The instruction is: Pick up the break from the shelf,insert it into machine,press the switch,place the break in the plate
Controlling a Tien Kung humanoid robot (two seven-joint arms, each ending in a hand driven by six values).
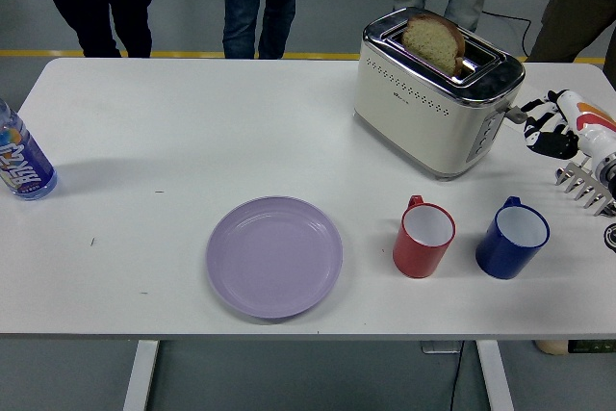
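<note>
A slice of bread stands upright in a slot of the cream and chrome toaster at the back right of the table. The toaster's lever sticks out of its right end. My right hand comes in from the right edge and hovers just right of that lever, fingers loosely spread and holding nothing. An empty lilac plate lies near the table's front, left of centre. The left arm is out of view.
A red mug and a blue mug stand in front of the toaster. A metal rack sits at the right edge, a water bottle at the left edge. Several people stand beyond the far side.
</note>
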